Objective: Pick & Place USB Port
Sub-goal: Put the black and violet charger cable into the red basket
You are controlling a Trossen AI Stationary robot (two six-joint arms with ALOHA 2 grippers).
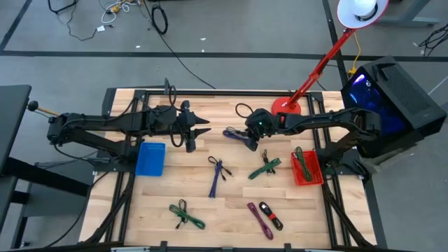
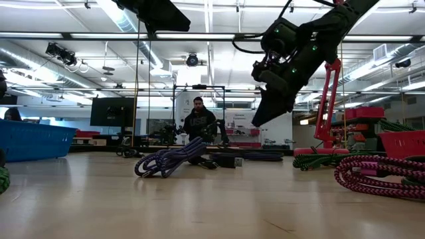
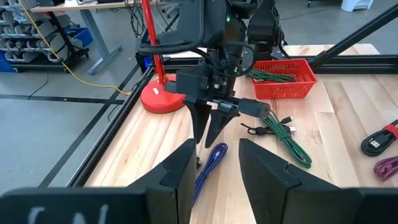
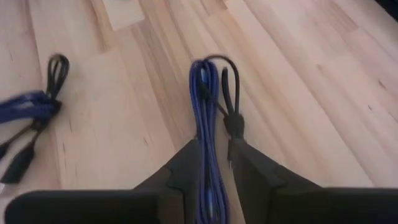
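Note:
A coiled purple USB cable (image 1: 235, 134) lies flat on the wooden table (image 1: 161, 203) near its far middle. It shows in the low view (image 2: 171, 159) and past my left fingers (image 3: 211, 160). My right gripper (image 1: 248, 136) hangs just above it, pointing down, open. Its tips (image 2: 255, 123) are clear of the table. In the right wrist view the cable (image 4: 202, 99) runs through the gap between the fingers (image 4: 214, 171). My left gripper (image 1: 203, 131) waits open, left of the cable, facing the right gripper (image 3: 207, 137).
A blue bin (image 1: 150, 159) sits left of centre. A red bin (image 1: 306, 168) at the right holds a green cable. More bundled cables lie nearer: blue (image 1: 217, 175), green (image 1: 264, 168), green (image 1: 185, 215), magenta (image 1: 259, 218), black (image 1: 271, 215). A red lamp base (image 1: 287, 105) stands at the far edge.

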